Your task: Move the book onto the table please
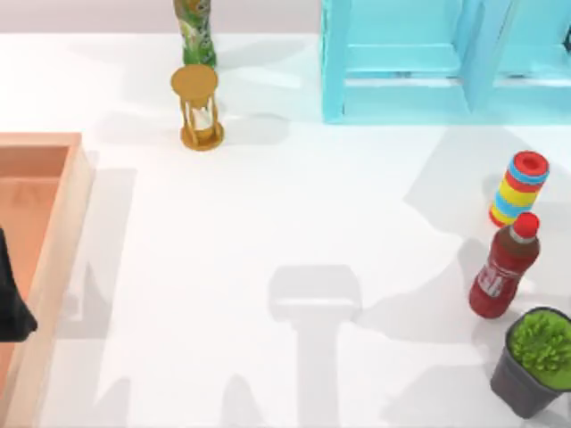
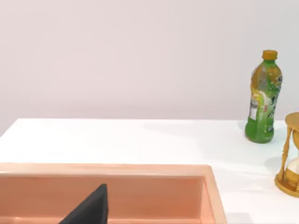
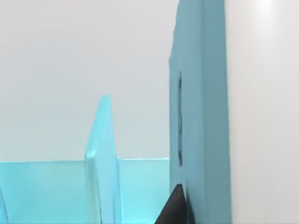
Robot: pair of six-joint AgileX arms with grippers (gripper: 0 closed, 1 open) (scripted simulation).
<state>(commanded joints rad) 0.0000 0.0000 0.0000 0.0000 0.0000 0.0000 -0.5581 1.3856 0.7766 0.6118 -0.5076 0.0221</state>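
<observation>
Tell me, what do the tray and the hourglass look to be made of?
The tray looks like wood, orange-brown with a matte finish and thick raised rim, though no grain shows. The hourglass seems to have a golden-brown wood or plastic frame around clear glass bulbs holding pale sand; its smooth look leaves that open.

The white table [image 1: 268, 223] carries a turquoise shelf unit [image 1: 428, 62] along its far edge, toward the right. A green bottle [image 1: 194, 31] stands at the far edge, with a golden hourglass [image 1: 198, 109] just in front of it. An orange-brown wooden tray [image 1: 53, 241] sits at the left edge, a dark shape [image 1: 11, 299] over it. Near the right edge stand a striped ring stack [image 1: 519, 189], a red bottle [image 1: 505, 267] and a potted plant [image 1: 535, 361].
</observation>
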